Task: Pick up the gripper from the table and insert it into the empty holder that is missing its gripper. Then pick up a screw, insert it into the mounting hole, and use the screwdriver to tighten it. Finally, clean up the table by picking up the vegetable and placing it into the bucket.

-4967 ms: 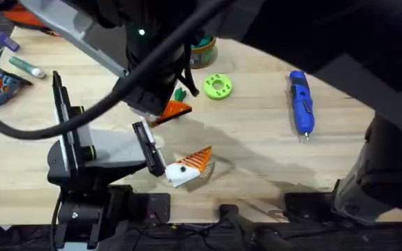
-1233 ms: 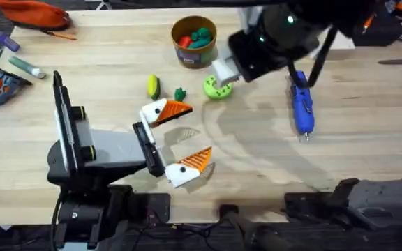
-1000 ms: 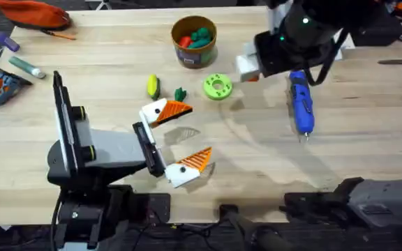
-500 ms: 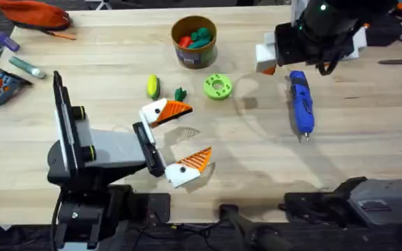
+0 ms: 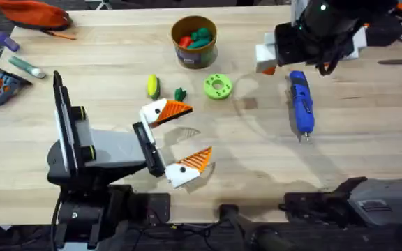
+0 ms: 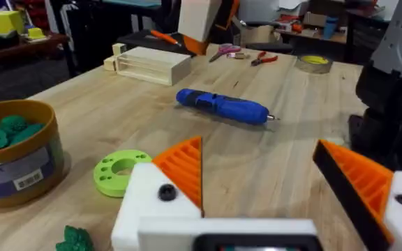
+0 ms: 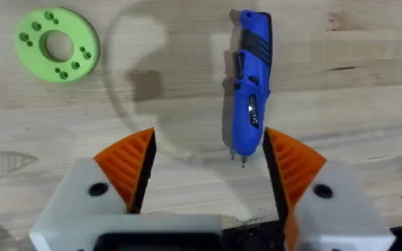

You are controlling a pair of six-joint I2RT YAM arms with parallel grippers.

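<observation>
- Right gripper point(image 7: 208, 174): jaws spread wide, holding nothing, poised above the screwdriver point(image 5: 300, 102) with the tool's bit end between the orange pads.
- Screwdriver: lies flat on the table point(image 5: 368, 132) toward the right edge, bit pointing to the near edge.
- Left gripper point(image 5: 180, 136): jaws wide apart, empty, near the middle of the near edge.
- Bucket point(image 5: 195, 40): upright by the far edge, holding green and red items.
- Green disc point(image 5: 218, 86): flat, between bucket and screwdriver.
</observation>
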